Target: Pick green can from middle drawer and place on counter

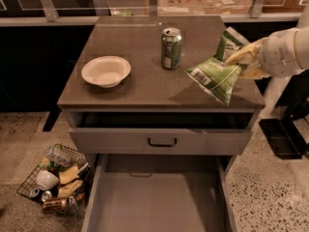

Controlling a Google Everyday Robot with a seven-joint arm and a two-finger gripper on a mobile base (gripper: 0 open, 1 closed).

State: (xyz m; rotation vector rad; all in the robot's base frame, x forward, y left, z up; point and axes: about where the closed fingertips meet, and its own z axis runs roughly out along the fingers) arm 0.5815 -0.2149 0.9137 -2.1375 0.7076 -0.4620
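The held thing is a crumpled green-and-white foil snack bag [217, 74] with a white label patch. My gripper [244, 61] is shut on its upper right part and holds it just over the right front part of the counter [130, 37], its lower corner close to the slab. The arm comes in from the right. The middle drawer [154, 202] stands pulled out at the bottom of the view, and its flat grey floor shows nothing on it.
An upright green soda can [171, 48] stands on the counter just left of the bag. A white bowl [105, 71] sits at the left. The drawer with the black handle [161, 142] is slightly open. A wire basket of trash [55, 178] lies on the floor at the left.
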